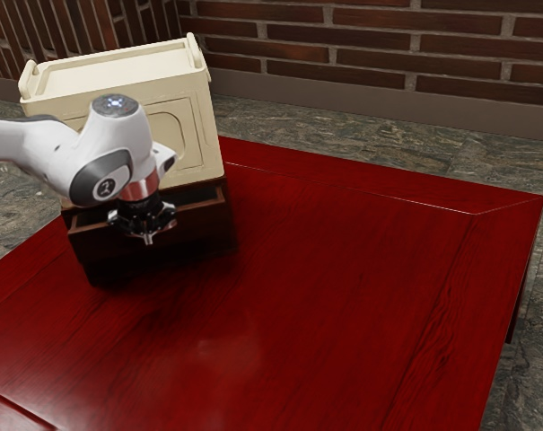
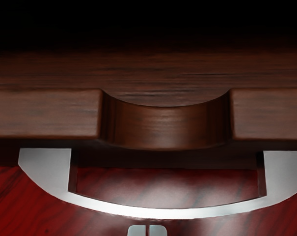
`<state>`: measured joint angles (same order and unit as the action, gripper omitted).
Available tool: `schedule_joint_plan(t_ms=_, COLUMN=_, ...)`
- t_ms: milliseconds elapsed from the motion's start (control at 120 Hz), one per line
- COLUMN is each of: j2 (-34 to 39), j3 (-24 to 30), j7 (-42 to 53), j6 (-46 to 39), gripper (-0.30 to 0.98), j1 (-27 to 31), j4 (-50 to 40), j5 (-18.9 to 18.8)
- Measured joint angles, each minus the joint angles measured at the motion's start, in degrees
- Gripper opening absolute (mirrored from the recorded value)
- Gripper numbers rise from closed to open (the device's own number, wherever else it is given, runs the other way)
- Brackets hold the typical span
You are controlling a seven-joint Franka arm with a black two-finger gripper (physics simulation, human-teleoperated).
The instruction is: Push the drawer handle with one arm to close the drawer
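Brown wooden drawer ajar; curved silver handle on front.

Drawer handle, near the jaws: smooth, shiny metal
Drawer: dark, satin wood
Table: glossy, grained wood
Cream box: smooth, matt plastic
Wall: rough brick

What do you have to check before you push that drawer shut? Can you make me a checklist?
1. Drawer open, so there's something to push: ok, it sticks out.
2. My gripper shut for pushing: ok, fingertips side by side.
3. Fingertips lined up near the middle of the handle: ok.
4. Fingertips touching the handle: not ok, the wrist view shows a little red table between.
5. Inside of the drawer free of anything that could jam: cannot tell, too dark.
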<state>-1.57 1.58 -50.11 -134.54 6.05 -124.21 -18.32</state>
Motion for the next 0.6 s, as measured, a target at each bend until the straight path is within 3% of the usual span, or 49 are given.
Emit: schedule_joint_plan(t_ms=600, j2=-6.4, j3=0.0, j7=-0.2, j6=-3.4, gripper=-0.1, j1=3.7, j4=6.0, j5=-3.4)
